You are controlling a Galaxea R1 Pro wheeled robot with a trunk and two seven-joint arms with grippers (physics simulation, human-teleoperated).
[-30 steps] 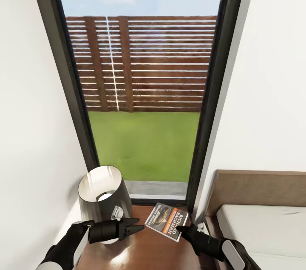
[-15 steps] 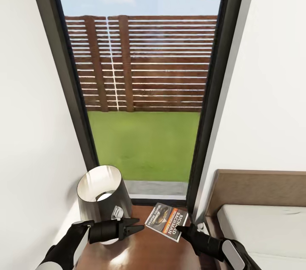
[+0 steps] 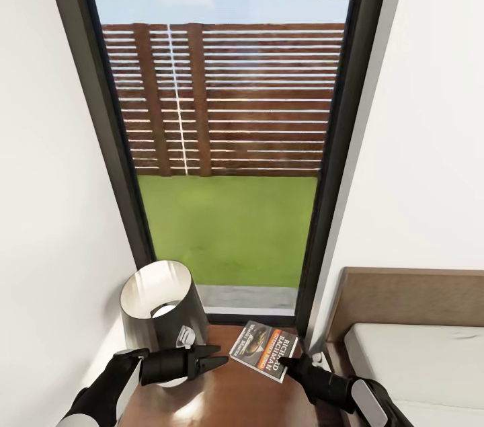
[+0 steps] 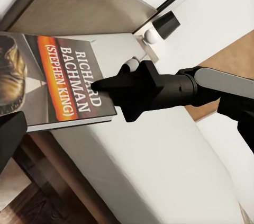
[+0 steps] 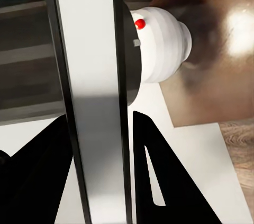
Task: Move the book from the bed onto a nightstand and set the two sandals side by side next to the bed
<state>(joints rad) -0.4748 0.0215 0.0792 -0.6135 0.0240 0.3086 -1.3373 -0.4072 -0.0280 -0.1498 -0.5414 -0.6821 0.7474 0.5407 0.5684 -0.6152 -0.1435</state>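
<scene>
The book (image 3: 263, 350), dark with an orange band and white lettering, lies tilted over the back right of the nightstand (image 3: 222, 400). It does not rest flat on the top. My right gripper (image 3: 284, 363) is shut on the book's right edge. In the right wrist view the book (image 5: 98, 102) stands edge-on between the black fingers (image 5: 153, 171). The left wrist view shows the cover (image 4: 58, 81) with the right gripper (image 4: 98, 83) on it. My left gripper (image 3: 218, 356) hangs open over the nightstand, left of the book. The bed (image 3: 417, 360) lies to the right. The sandals are out of view.
A lamp with a dark shade (image 3: 165, 309) and white round base (image 5: 159, 44) stands on the nightstand's back left, close behind my left gripper. A tall dark-framed window (image 3: 228, 144) is straight ahead, white walls on both sides. The brown headboard (image 3: 410, 296) borders the nightstand's right.
</scene>
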